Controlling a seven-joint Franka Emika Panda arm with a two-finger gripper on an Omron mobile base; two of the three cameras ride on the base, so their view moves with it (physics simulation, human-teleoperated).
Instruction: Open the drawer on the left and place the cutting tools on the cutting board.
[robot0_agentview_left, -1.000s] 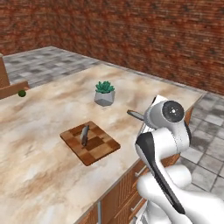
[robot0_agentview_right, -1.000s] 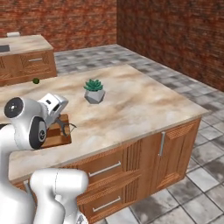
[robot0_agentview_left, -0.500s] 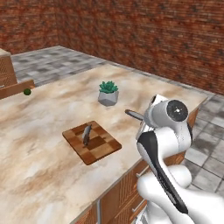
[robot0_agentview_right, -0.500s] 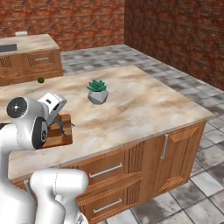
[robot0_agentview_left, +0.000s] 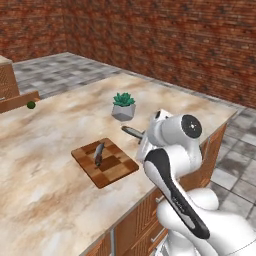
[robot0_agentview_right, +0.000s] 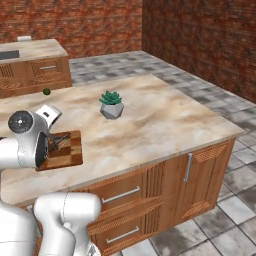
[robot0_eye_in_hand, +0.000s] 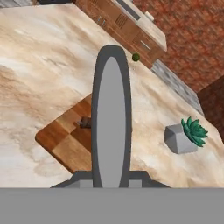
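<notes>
My gripper (robot0_eye_in_hand: 111, 178) is shut on one of the cutting tools (robot0_eye_in_hand: 111, 116), a long slim grey piece that rises straight up the hand view. In the left base view this held tool (robot0_agentview_left: 133, 132) sticks out leftward from the hand, above the counter just right of the cutting board (robot0_agentview_left: 114, 171). The checkered wooden cutting board (robot0_eye_in_hand: 65, 142) (robot0_agentview_right: 74, 148) lies near the counter's front edge. A second dark cutting tool (robot0_agentview_left: 98, 153) (robot0_agentview_right: 60, 141) (robot0_eye_in_hand: 84, 122) rests on it. A drawer (robot0_agentview_right: 125, 189) with a silver bar handle sits below the counter; I cannot tell whether it is ajar.
A small green plant in a grey pot (robot0_agentview_left: 123, 106) (robot0_agentview_right: 111, 104) (robot0_eye_in_hand: 186, 134) stands on the counter beyond the board. A small green fruit (robot0_agentview_left: 31, 105) (robot0_agentview_right: 46, 91) (robot0_eye_in_hand: 136, 57) lies near the far counter edge. A cabinet door with a vertical handle (robot0_agentview_right: 188, 168) is at the right.
The whole picture has shifted a little between frames, so the camera has moved. The gripper keeps the same hold on the tool, and the tool on the board lies as before.
</notes>
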